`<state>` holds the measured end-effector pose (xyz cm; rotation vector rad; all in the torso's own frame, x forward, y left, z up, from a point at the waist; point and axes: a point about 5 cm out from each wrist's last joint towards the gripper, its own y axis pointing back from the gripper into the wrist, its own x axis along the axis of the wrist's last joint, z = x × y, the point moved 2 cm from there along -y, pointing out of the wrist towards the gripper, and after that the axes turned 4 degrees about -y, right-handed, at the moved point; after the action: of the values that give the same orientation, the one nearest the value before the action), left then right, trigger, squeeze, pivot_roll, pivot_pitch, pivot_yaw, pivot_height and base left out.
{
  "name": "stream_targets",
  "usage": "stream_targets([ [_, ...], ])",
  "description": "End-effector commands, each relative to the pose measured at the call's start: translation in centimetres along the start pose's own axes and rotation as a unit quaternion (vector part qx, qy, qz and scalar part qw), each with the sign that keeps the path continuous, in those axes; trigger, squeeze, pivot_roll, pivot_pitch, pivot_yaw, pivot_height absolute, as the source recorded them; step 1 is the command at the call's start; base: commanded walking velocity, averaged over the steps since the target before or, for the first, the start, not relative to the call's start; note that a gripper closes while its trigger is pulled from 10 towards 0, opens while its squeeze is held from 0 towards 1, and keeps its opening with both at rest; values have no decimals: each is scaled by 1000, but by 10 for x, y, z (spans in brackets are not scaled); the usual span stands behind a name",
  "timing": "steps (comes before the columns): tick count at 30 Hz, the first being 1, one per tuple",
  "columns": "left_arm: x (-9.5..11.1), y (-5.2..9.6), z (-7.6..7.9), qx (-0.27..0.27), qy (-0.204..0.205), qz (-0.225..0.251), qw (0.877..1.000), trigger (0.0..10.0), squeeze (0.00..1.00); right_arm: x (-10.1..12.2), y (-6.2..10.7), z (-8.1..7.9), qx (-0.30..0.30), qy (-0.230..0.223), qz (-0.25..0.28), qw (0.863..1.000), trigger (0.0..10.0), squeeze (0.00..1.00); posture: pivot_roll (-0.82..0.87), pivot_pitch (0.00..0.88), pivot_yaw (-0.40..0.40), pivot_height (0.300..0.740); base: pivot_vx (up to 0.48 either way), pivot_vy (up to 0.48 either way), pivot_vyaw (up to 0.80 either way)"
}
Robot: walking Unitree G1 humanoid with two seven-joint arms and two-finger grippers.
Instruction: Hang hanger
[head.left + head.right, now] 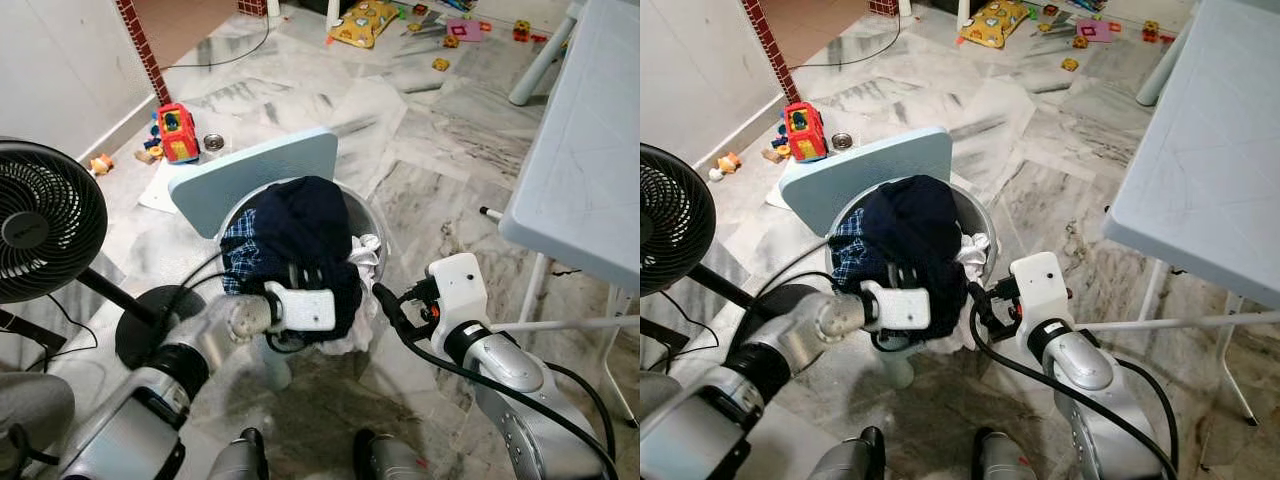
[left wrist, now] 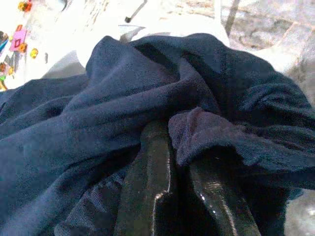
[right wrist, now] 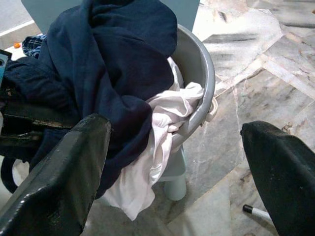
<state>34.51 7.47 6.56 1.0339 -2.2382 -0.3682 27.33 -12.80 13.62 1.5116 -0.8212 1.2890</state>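
Observation:
A grey laundry basket [image 1: 373, 228] stands on a pale stool in front of me, heaped with clothes. On top lies a navy garment [image 1: 305, 225], with a blue checked shirt [image 1: 238, 250] beside it and a white cloth [image 3: 170, 105] hanging over the rim. My left gripper [image 1: 305, 272] is pushed into the navy garment; in the left wrist view its fingers [image 2: 152, 162] are shut on a fold of that cloth. My right gripper [image 3: 174, 127] is open just off the basket's right side, its black finger [image 1: 387, 300] near the rim.
A black floor fan [image 1: 40, 220] stands close on the left. A pale blue board [image 1: 260, 170] leans behind the basket. A white plastic table [image 1: 590, 150] fills the right, its legs near my right arm. Toys [image 1: 177, 130] lie on the marble floor beyond.

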Motion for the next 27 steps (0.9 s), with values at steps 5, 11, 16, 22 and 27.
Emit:
stream_targets([
  [5,-15,4,29,-79,38,-26,996,0,0,0,-2,-2,3,3,4,1000,10000,0,-190,187,5,740,0,0,0],
  [11,-25,8,4,11,102,-49,994,10000,325,2,-5,-2,4,4,7,1000,10000,0,-187,178,6,740,0,0,0],
  [16,-22,12,-19,88,162,-17,983,10000,1000,3,-7,-2,5,4,10,1000,10000,0,-184,171,8,740,0,0,0],
  [22,-10,18,-37,135,231,51,962,10000,1000,5,-10,-2,5,4,14,1000,10000,0,-168,166,10,740,0,0,0],
  [27,-3,27,-47,165,224,81,957,10000,1000,5,-12,-4,8,3,17,1000,10000,0,-162,164,14,740,0,0,0],
])
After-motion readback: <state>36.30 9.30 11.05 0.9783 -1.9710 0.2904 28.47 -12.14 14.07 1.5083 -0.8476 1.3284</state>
